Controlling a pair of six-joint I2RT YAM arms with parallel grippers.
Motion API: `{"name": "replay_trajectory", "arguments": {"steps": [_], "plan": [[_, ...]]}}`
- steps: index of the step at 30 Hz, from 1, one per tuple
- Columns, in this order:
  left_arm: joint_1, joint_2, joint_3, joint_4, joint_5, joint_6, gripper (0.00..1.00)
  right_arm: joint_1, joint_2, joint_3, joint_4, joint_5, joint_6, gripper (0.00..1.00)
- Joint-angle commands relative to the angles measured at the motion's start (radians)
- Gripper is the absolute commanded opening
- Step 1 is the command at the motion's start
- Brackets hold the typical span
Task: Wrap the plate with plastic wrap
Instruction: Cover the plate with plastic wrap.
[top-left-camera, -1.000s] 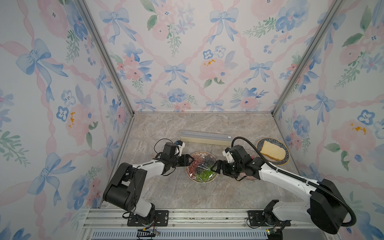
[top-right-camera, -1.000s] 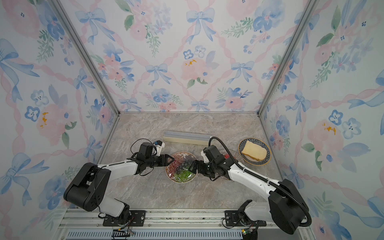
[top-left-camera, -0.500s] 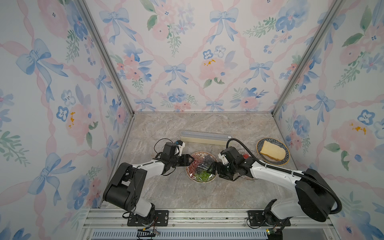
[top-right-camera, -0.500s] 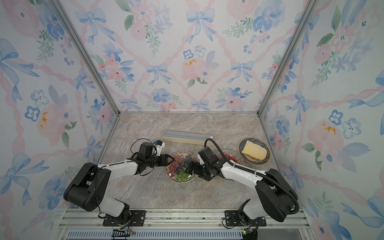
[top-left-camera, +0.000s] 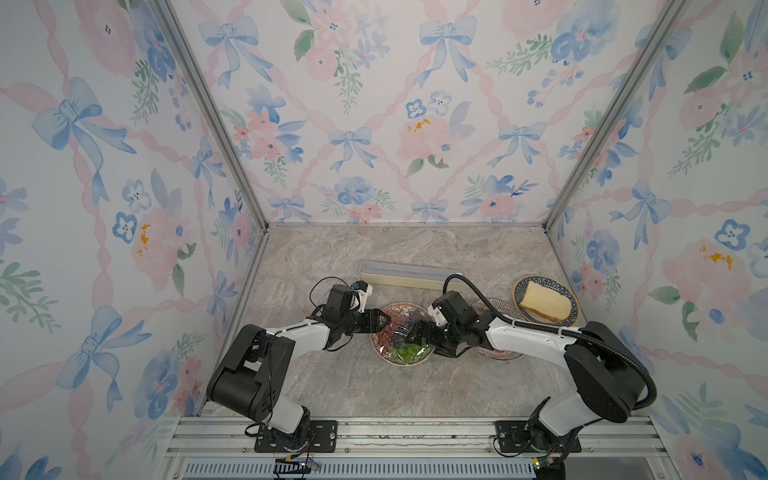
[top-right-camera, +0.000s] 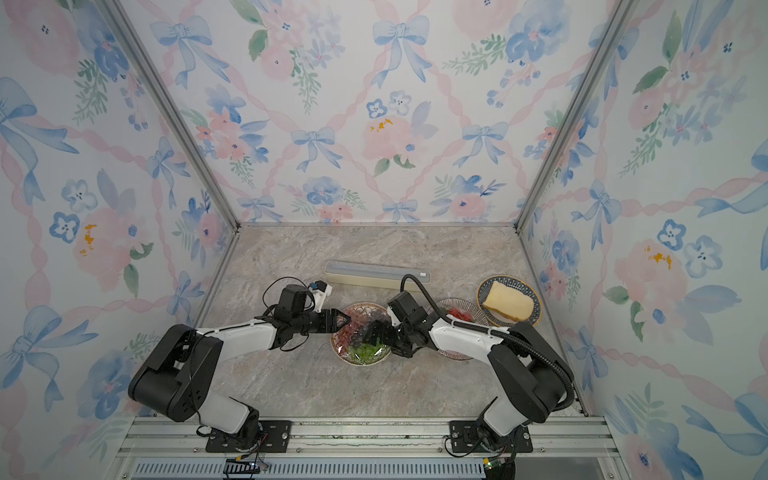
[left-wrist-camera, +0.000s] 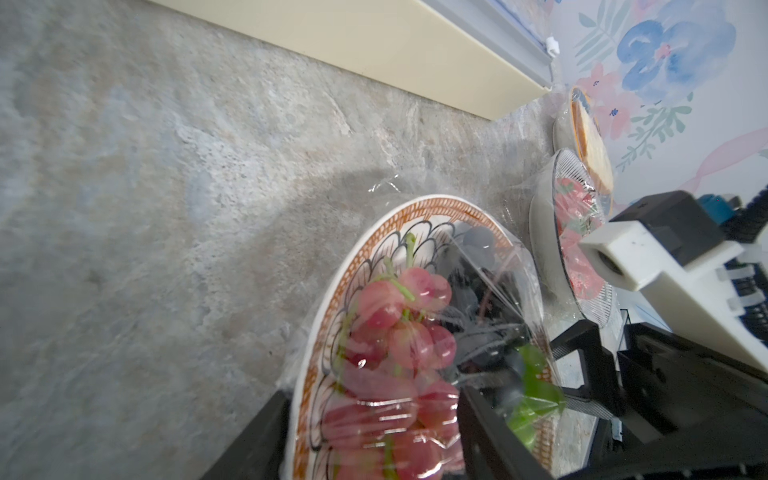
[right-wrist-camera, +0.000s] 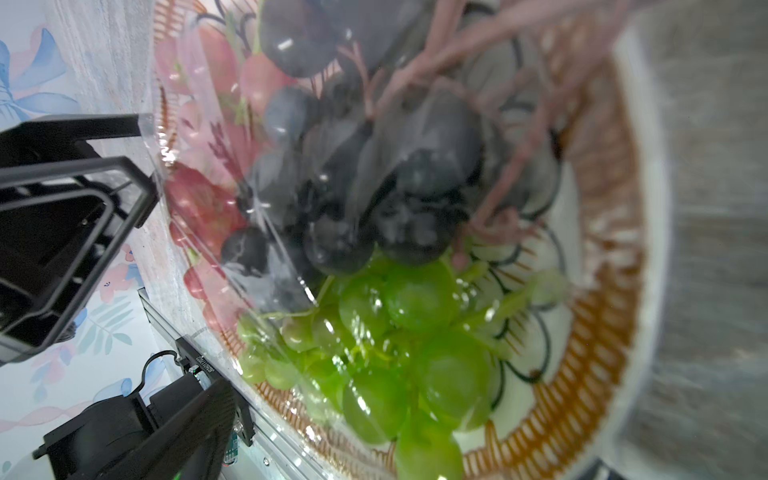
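Right pincer (top-left-camera: 415, 333) now farther over the plastic wrap (left-wrist-camera: 494, 286) on the plate (top-left-camera: 400, 362), released; left pincer (top-left-camera: 384, 321) likewise released

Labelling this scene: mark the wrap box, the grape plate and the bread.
wrap box (top-left-camera: 409, 276), in a top view, middle of the box
grape plate (top-left-camera: 402, 363), in a top view, its near rim
bread (top-left-camera: 544, 306), in a top view, middle of the slice

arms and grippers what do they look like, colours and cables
The left arm and right arm have white link covers and bulky black joint housings. The left gripper and right gripper are black, with angular open-frame jaws, each with a white camera block. A thick ribbed black hose runs along the right arm; thin black wires loop at the left wrist by a small blue connector.
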Motion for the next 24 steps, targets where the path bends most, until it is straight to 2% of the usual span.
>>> {"name": "replay_trajectory", "arguments": {"steps": [1,6,12,17,24], "plan": [[-0.014,0.015,-0.006,0.019,0.038,0.015,0.64,0.017,0.03,0.042,0.073,-0.018,0.029,0.97],[-0.018,0.01,-0.008,0.028,0.04,0.006,0.65,0.008,0.01,0.003,0.145,-0.002,0.108,0.97],[0.0,0.002,-0.006,0.03,0.002,0.004,0.65,-0.027,-0.1,-0.045,-0.051,0.061,0.03,0.97],[0.002,0.004,0.0,0.03,0.001,0.006,0.65,-0.033,-0.163,-0.098,-0.117,0.051,0.022,0.97],[0.004,0.003,0.0,0.029,0.001,0.006,0.65,-0.013,-0.213,-0.058,-0.144,0.046,0.014,0.97]]}}
